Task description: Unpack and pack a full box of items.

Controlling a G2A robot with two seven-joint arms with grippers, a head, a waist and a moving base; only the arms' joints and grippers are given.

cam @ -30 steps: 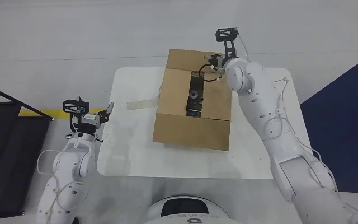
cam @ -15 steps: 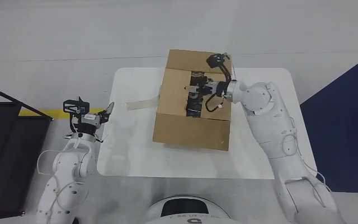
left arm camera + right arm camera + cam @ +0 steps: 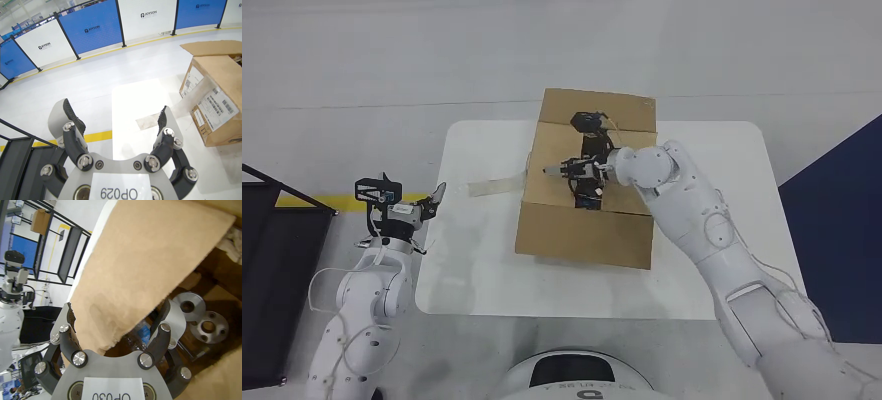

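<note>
Box (image 3: pixel 587 235) sits mid-table (image 3: pixel 472 280), flaps only partway open. Right gripper (image 3: pixel 117 308) is spread wide w/ a top flap (image 3: pixel 143 256) edge between its fingers, nothing clamped. Prob it's there to fold the flap back & get at the metal flanges (image 3: pixel 207 326) inside. Right arm's bent across the box top. Left gripper (image 3: pixel 114 106) hangs wide open & empty just off the table's left edge.

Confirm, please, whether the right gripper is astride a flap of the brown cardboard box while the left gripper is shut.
Not quite: the left gripper is open, as the left wrist view shows. The right gripper is astride the brown cardboard box's flap.
</note>
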